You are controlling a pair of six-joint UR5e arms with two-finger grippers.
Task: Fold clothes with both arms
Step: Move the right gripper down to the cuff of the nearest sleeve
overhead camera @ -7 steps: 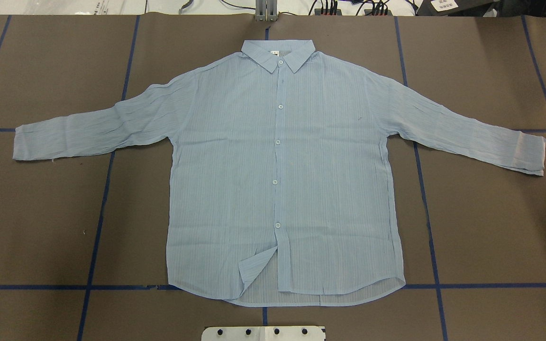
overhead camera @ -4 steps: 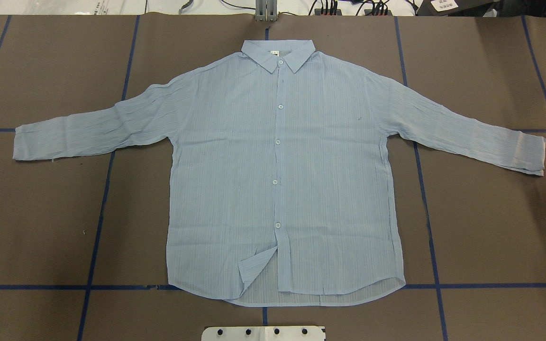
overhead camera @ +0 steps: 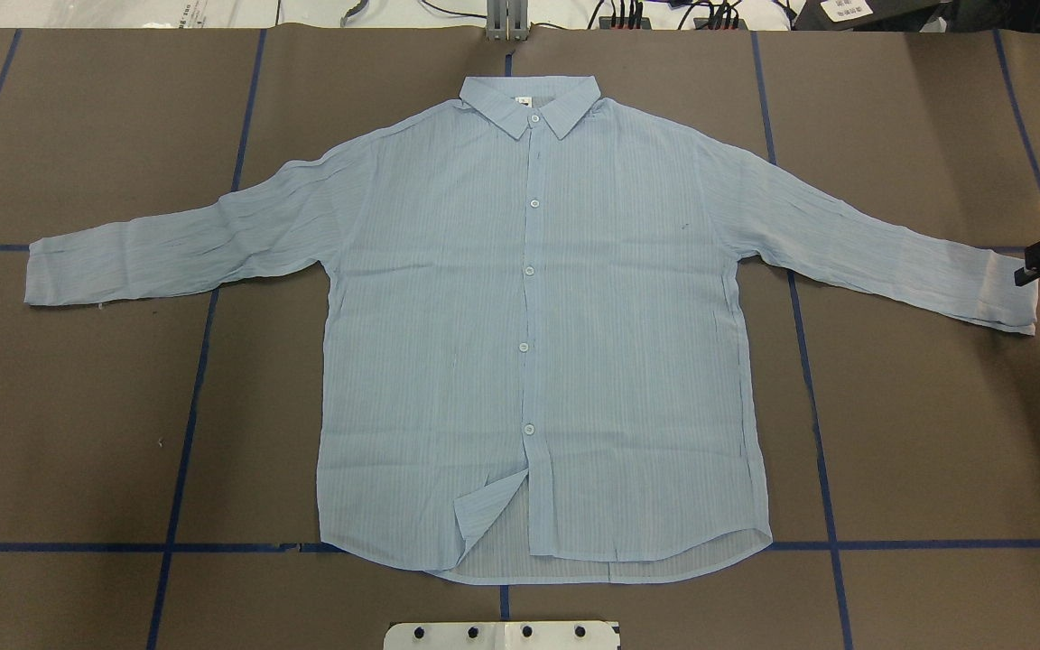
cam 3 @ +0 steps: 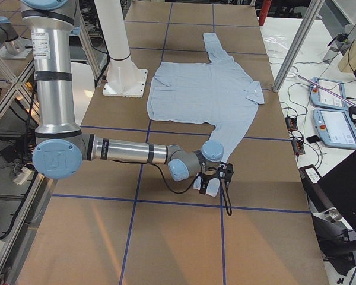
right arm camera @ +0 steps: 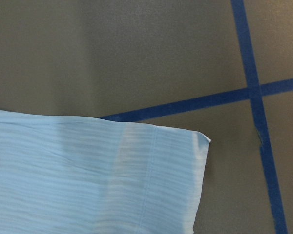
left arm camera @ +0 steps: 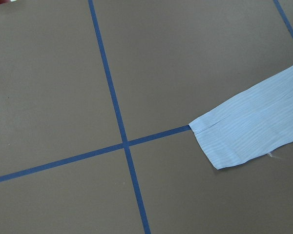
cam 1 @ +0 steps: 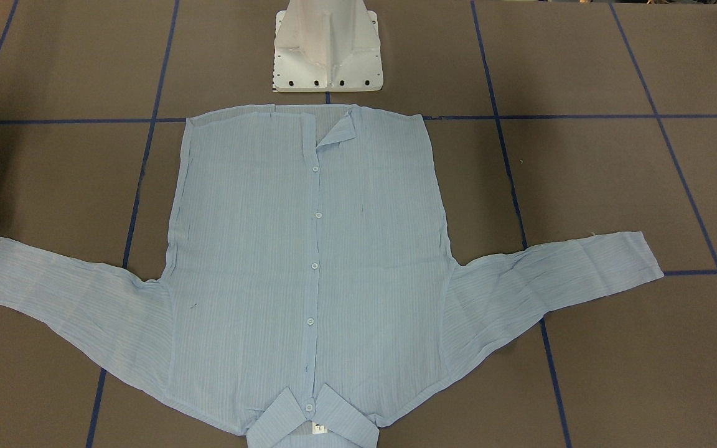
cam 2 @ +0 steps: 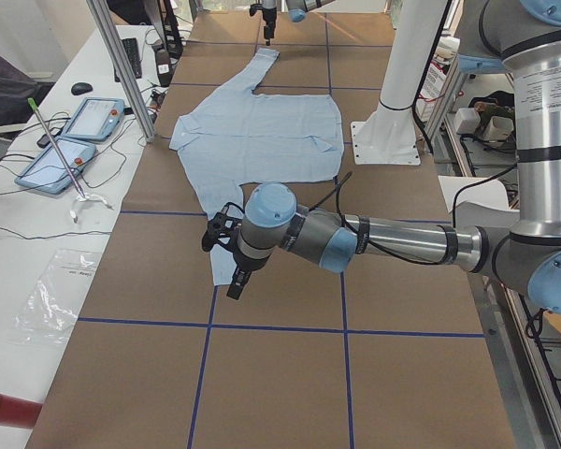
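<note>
We've got the shirt (overhead camera: 529,343) flat; right gripper (overhead camera: 1039,257) at its three-o'clock cuff (overhead camera: 1003,293), left gripper (cam 2: 232,276) beyond nine, both jaws open.

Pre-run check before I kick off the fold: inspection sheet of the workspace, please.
Surface: brown table, blue tape grid.
Job's things: shirt flat, front up, sleeves spread; hem corner flipped.
Clutter: nothing seen.
Pincers: right pincer at the right cuff; left pincer near the left cuff; both open.
Cables: black cable along the left arm.
Surroundings: pedestal by the hem; tablets on a side bench.
</note>
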